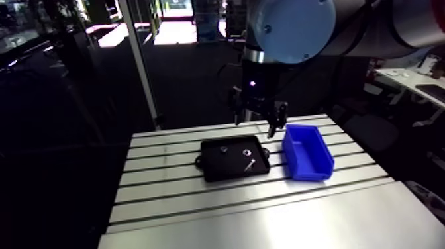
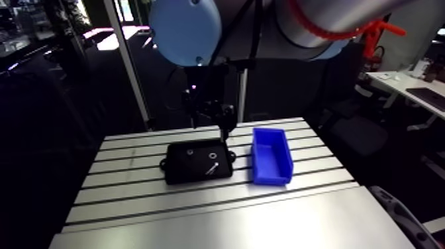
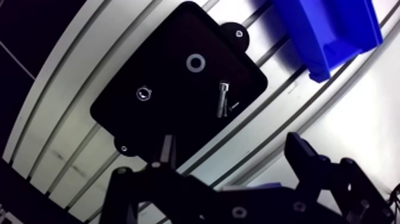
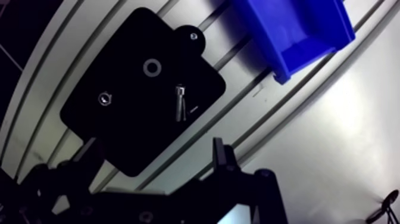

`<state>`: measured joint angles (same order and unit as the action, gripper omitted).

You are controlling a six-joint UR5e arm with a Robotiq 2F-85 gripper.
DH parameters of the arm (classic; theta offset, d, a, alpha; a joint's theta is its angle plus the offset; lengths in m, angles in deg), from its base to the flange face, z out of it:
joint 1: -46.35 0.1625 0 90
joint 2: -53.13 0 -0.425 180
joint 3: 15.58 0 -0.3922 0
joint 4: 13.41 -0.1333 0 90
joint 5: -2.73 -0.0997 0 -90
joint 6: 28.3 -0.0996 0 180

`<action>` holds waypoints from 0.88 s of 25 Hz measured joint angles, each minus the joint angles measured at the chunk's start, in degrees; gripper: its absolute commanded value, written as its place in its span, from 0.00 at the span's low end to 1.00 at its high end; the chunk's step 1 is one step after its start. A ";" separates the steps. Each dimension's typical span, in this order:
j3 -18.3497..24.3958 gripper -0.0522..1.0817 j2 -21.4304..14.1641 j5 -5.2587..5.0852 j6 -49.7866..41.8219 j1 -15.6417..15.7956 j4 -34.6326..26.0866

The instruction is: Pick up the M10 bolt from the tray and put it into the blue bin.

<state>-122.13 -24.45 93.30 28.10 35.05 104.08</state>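
Hovering clear of the table (image 1: pixel 265 218), my tool (image 3: pixel 231 143) stood wide open, its two fingers (image 3: pixel 309 161) spread well apart and gripping nothing. In the arm view it hung over the far edge of the tray (image 3: pixel 172 128), at the corner nearest the bin (image 1: pixel 310 172), touching neither.

Black, with a small tab at each end, the tray lay flat on the slotted part of the table. It sat toward the far edge and about midway between the two side edges. The bolt (image 3: pixel 223 99) lay on its side inside the tray, in the part nearest the bin and toward the table's near edge, and it touched neither of the other two pieces there. A washer (image 3: pixel 195 62) sat flat near it, further toward the table's far edge. A smaller piece that looked like a nut (image 3: pixel 143 93) lay well apart from the bolt, toward the tray's end away from the bin. In the wrist view all three lay ahead of my fingers.

Blue and open-topped, the bin stood just beside the tray, toward the table's right edge as the arm view showed it, with a strip of bare table between them.
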 measured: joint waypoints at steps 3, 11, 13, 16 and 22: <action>-1.13 0.05 0.34 0.07 -0.20 -0.04 1.76; -4.06 0.05 1.41 0.04 -1.08 -0.71 6.10; -4.55 0.05 1.61 0.03 -1.36 -0.80 6.71; -5.23 0.06 2.10 0.03 -1.89 -1.03 7.55; -6.09 0.10 3.60 0.05 -2.21 -1.23 10.03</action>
<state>-128.22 -20.85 93.35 25.89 33.82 114.10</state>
